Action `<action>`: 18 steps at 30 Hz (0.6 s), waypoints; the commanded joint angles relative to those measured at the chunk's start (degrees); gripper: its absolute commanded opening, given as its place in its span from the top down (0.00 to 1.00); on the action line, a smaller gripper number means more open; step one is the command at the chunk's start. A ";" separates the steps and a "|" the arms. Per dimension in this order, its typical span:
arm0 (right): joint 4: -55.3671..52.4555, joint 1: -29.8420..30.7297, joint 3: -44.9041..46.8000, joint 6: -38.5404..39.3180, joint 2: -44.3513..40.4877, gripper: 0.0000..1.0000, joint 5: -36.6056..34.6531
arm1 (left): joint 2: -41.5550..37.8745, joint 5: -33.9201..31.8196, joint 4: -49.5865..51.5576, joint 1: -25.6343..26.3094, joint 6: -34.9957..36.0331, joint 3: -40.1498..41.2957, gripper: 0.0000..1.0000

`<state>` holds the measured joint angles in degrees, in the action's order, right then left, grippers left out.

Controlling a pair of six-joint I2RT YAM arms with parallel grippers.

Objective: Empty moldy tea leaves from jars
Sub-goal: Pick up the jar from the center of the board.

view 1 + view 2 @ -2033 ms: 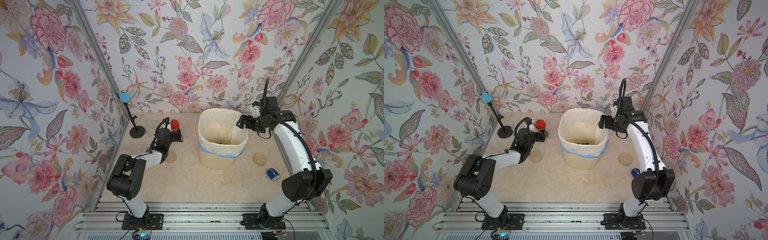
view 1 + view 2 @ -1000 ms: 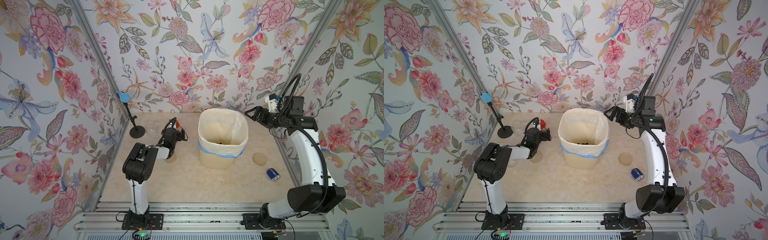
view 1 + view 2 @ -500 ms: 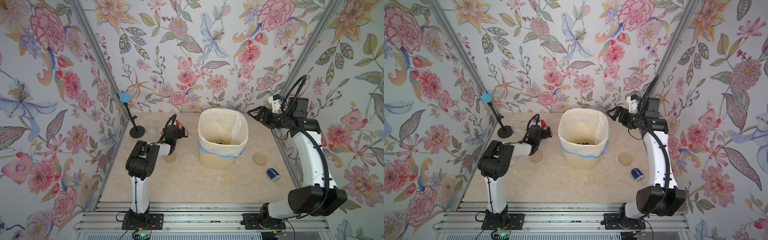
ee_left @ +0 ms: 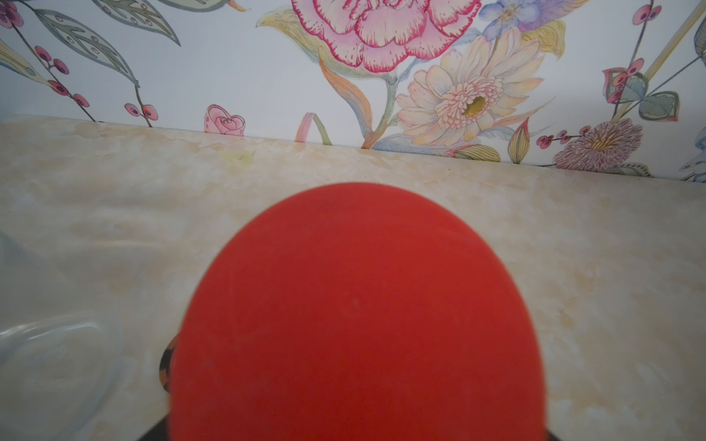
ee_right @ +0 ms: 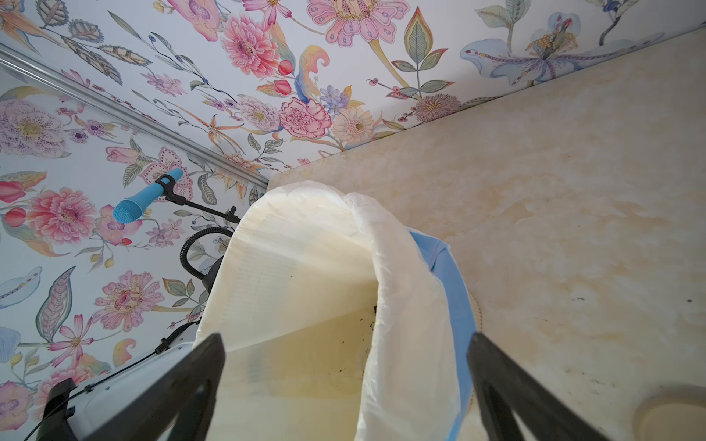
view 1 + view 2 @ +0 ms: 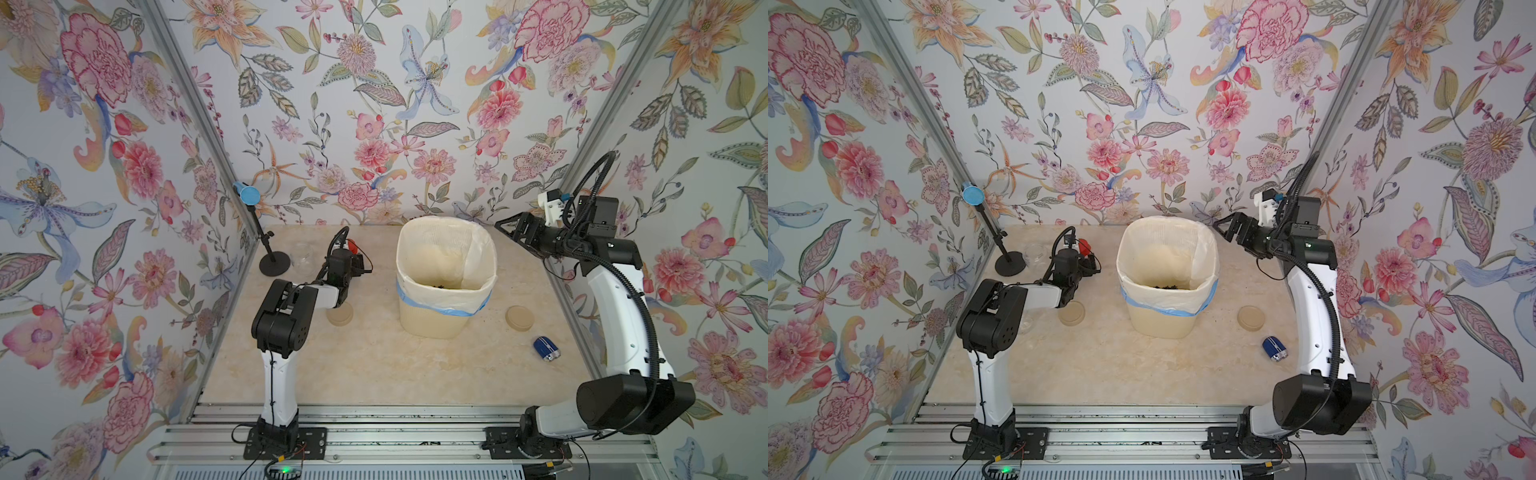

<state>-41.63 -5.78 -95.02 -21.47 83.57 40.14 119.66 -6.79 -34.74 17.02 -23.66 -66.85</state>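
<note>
The red-capped jar (image 6: 351,246) stands on the table left of the bin; only its cap (image 6: 1084,245) shows from above. My left gripper (image 6: 353,261) reaches round it from the front. In the left wrist view the red cap (image 4: 355,324) fills the lower half and hides the fingers. A clear lidless jar (image 6: 301,257) stands further left, also seen as a clear jar (image 4: 49,366) beside the cap. Dark tea leaves (image 6: 1165,286) lie in the bin. My right gripper (image 5: 344,340) is open and empty, beside the bin's right rim.
The cream bin (image 6: 440,320) with a white liner and a blue band stands mid-table. Two beige lids (image 6: 340,314) (image 6: 519,318) lie flat on either side of it. A small blue object (image 6: 546,348) lies front right. A microphone stand (image 6: 274,264) stands at the back left.
My left arm has folded in closer to the red-capped jar. My right gripper has risen at the bin's right side, still open.
</note>
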 commanded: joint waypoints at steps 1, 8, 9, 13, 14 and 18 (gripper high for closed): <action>1.82 -0.48 0.78 -0.67 -1.41 0.00 1.22 | 1.11 1.26 0.40 -0.73 -1.21 -0.95 0.23; 2.16 -0.55 0.98 -0.87 -1.39 0.00 1.47 | 0.64 2.39 -1.25 -0.67 -0.39 0.19 0.40; 2.16 -0.55 0.98 -0.87 -1.44 0.00 1.51 | 0.07 2.34 -1.99 -0.55 0.16 0.89 0.40; 2.59 -0.55 0.98 -0.84 -1.78 0.00 1.34 | -3.44 2.23 -1.94 -0.06 2.54 2.59 0.39; 2.75 -0.55 0.98 -1.00 -1.78 0.00 1.49 | -4.61 2.51 -1.58 0.01 2.92 3.00 0.40; 4.56 -0.34 1.57 -2.51 -2.01 0.00 2.05 | -10.40 3.11 1.03 0.35 4.23 4.17 0.40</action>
<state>-39.66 -5.89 -94.28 -22.63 83.46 40.86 115.33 -4.62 -34.09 16.91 -21.61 -63.22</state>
